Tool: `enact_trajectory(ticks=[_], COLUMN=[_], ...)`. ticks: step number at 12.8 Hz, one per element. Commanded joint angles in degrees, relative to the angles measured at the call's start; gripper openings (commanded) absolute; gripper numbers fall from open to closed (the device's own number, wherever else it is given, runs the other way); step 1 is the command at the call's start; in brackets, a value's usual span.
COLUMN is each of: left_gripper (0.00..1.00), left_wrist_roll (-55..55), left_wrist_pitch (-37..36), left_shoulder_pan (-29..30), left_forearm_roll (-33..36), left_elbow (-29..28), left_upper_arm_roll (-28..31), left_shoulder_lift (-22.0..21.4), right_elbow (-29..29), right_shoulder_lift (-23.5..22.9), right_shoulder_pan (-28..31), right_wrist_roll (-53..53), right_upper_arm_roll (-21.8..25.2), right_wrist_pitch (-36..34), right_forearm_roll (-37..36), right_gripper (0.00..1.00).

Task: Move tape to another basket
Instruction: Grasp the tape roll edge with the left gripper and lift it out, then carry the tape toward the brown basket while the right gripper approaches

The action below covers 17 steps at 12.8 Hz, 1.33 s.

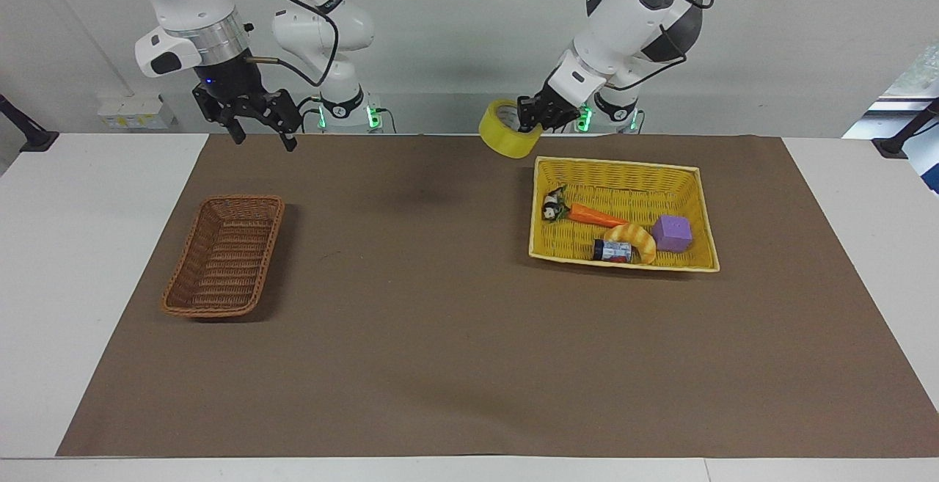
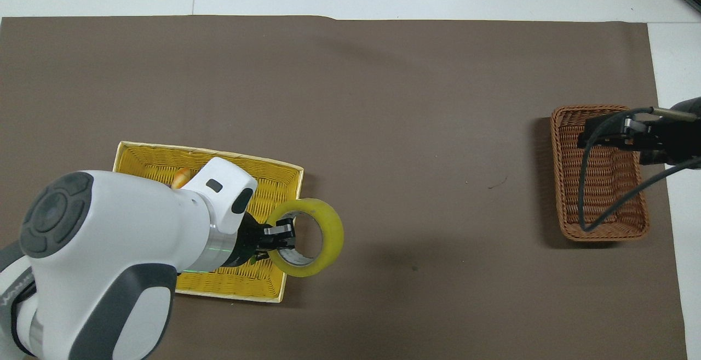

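The yellow tape (image 1: pixel 505 128) (image 2: pixel 313 236) hangs high in the air, gripped by its rim in my left gripper (image 1: pixel 530 118) (image 2: pixel 278 235), which is shut on it. It is just past the yellow basket's edge, toward the middle of the mat. The narrow brown wicker basket (image 1: pixel 226 256) (image 2: pixel 599 172) lies with nothing in it at the right arm's end. My right gripper (image 1: pixel 261 128) (image 2: pixel 605 135) waits open, raised over that basket's nearer end.
The yellow woven basket (image 1: pixel 695 196) (image 2: pixel 145 157) at the left arm's end holds a purple cube (image 1: pixel 673 232), a croissant toy (image 1: pixel 634 238), a small can (image 1: pixel 612 251), a carrot (image 1: pixel 596 215) and a panda figure (image 1: pixel 551 207). A brown mat (image 1: pixel 440 320) covers the table.
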State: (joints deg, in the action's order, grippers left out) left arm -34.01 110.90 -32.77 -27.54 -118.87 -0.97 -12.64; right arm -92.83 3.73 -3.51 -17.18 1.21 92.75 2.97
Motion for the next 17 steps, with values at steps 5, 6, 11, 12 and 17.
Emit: enact_trajectory(ticks=[5, 6, 11, 12, 17], left_gripper=[0.0, 0.0, 0.0, 0.0, 0.0], left_wrist_roll=[6.6, 8.9, 14.9, 14.9, 14.9], left_wrist_pitch=[4.3, 4.2, 0.7, 0.7, 1.3], left_shoulder_pan=[-3.6, -3.4, -2.9, -2.9, -3.1], left_forearm_roll=[-11.7, -14.1, -14.9, -14.9, -14.7], left_elbow=[1.4, 1.4, 0.8, 0.8, 1.1], left_upper_arm_roll=[0.1, 0.3, 0.9, 0.9, 0.4], left_shoulder_lift=[-1.9, -3.0, -4.6, -4.6, -4.3], right_elbow=[0.4, 0.4, 0.4, 0.4, -3.8], right_shoulder_lift=[0.0, 0.0, 0.2, 0.3, 2.8], right_shoulder_pan=[0.7, 0.6, 0.2, 0.0, 0.8], right_wrist_roll=[1.4, 1.4, 1.7, 3.0, 19.0], right_upper_arm_roll=[-0.2, -0.2, -0.1, -0.2, -0.2], right_wrist_pitch=[-0.8, -0.8, -2.0, -2.0, -0.9], right_forearm_roll=[0.5, 0.5, 0.5, -0.5, -0.4], right_gripper=[1.0, 1.0, 1.0, 1.0, 1.0])
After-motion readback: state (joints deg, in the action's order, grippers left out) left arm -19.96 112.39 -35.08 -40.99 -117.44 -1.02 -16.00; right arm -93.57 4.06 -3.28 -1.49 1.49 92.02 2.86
